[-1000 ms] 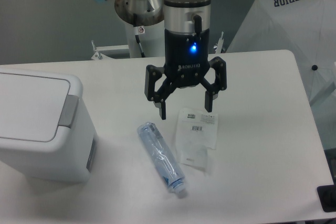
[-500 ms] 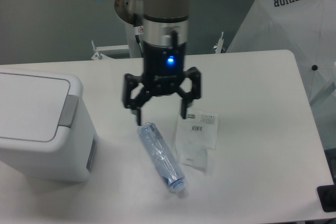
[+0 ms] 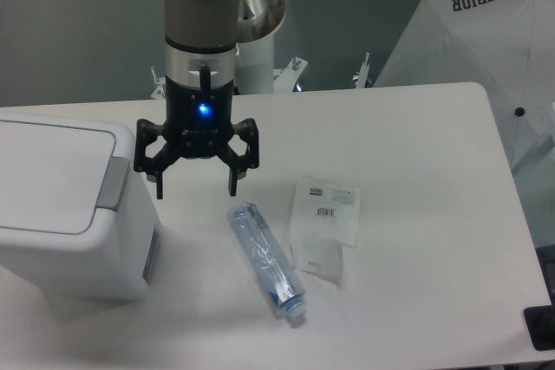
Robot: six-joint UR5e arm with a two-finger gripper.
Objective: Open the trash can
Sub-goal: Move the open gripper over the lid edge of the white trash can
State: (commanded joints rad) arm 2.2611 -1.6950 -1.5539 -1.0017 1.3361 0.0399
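The trash can sits at the table's left edge, lid down, its grey push tab facing the arm. The gripper hangs just beside that tab with fingers spread wide and holding nothing, likely because pressing needs no grasp. A bottle lies nearby.

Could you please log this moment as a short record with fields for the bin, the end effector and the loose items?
bin: large white boxy plastic trash can, lid shut, grey push tab facing right
end effector: black two-finger end effector, open, empty, above the table just right of the bin
loose items: clear plastic bottle lying on its side; clear labelled plastic bag flat to its right
surface: white table
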